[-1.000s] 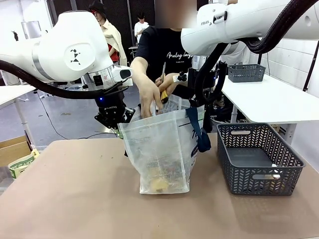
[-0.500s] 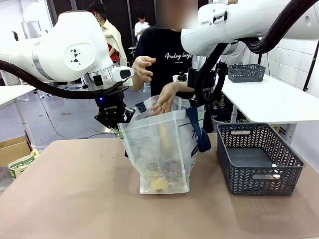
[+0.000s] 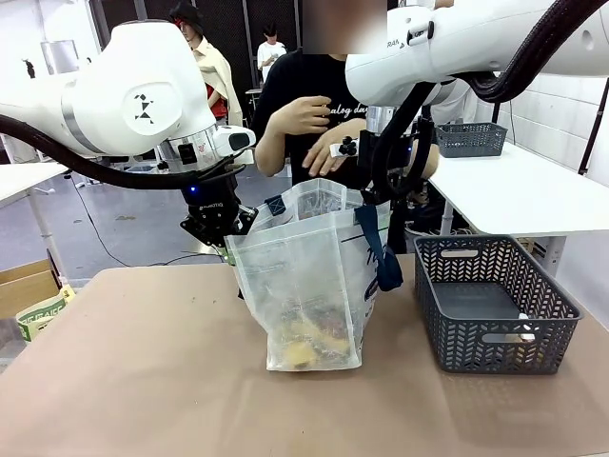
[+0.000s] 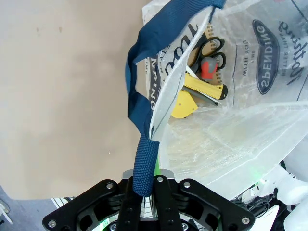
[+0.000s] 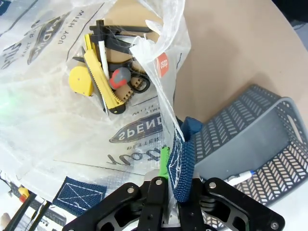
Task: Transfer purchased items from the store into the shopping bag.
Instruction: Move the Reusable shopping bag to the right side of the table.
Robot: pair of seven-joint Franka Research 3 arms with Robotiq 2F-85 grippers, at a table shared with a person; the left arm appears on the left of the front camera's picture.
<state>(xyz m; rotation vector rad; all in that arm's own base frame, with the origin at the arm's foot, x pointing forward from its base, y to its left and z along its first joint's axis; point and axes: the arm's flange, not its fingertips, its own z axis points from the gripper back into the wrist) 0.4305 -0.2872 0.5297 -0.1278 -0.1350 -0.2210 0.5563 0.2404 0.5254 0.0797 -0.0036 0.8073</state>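
The shopping bag [image 3: 304, 276], translucent with navy straps, stands upright on the brown table, held open between my two grippers. My left gripper [image 3: 228, 249] is shut on the strap at the bag's left rim, and in the left wrist view [image 4: 144, 185] the strap runs up between its fingers. My right gripper [image 3: 366, 205] is shut on the strap at the right rim, seen close in the right wrist view [image 5: 175, 190]. Purchased items [image 3: 309, 338] lie at the bottom: yellow tools, scissors and a brown packet [image 4: 202, 79] [image 5: 108, 79]. The person's hands [image 3: 314, 129] hover above the bag at chest height.
A dark grey lattice basket [image 3: 495, 305] stands right of the bag, with a white pen-like thing [image 3: 521, 333] in it. The brown table [image 3: 143, 381] is bare to the left and front. A white side table with a second basket [image 3: 471, 140] stands at far right.
The person's hand lowered a yellow item into the bag, let it go and drew back up to the chest. Both grippers kept their hold on the straps.
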